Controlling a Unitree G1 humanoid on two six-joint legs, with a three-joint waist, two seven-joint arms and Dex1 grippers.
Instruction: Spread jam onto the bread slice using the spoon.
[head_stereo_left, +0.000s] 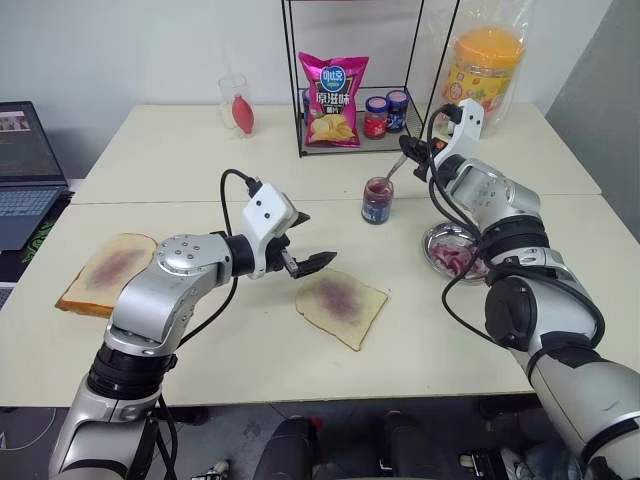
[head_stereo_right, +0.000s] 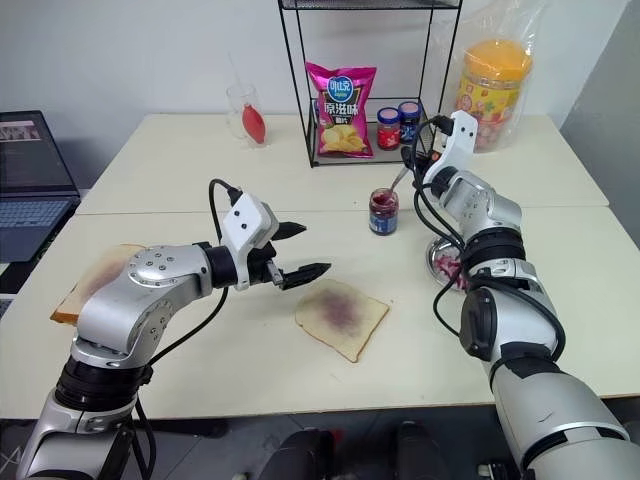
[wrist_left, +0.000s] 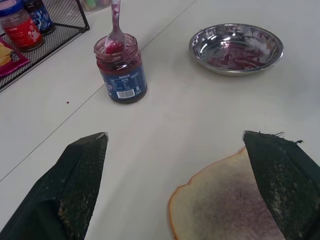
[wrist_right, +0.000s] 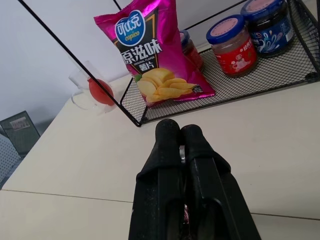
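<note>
- Spoon (head_stereo_left: 395, 166): small, silver, slim handle; bowl dipped in the open jam jar (head_stereo_left: 378, 200), handle leaning up toward 1 o'clock into the right gripper (head_stereo_left: 410, 152). Judged light, stiff and slick, more so where smeared; best taken high on the clean handle, as now.
- Jam: dark purple-red, in a clear glass jar with a blue label, upright on the worktop (head_stereo_left: 200, 350) at about 1 o'clock from the bread slice (head_stereo_left: 341, 305). Glass, so judged breakable and liable to tip if the spoon levers on the rim.
- Bread slice: single thin slice with tan crust and a purple smear in its middle, flat on the worktop near the front edge. Judged soft and tearable; wants light strokes.
- Right gripper fingers: clenched tight together on the spoon's handle, above the jar.
- Left gripper (head_stereo_left: 300, 243): fingers released, spread wide, grasping nothing; it hovers just beyond the slice's edge at 10 o'clock.
- Steel dish (head_stereo_left: 452, 250): reddish smears inside, at 4 o'clock from the jar.
- Second smeared slice (head_stereo_left: 108, 272): well apart at 9 o'clock.
</note>
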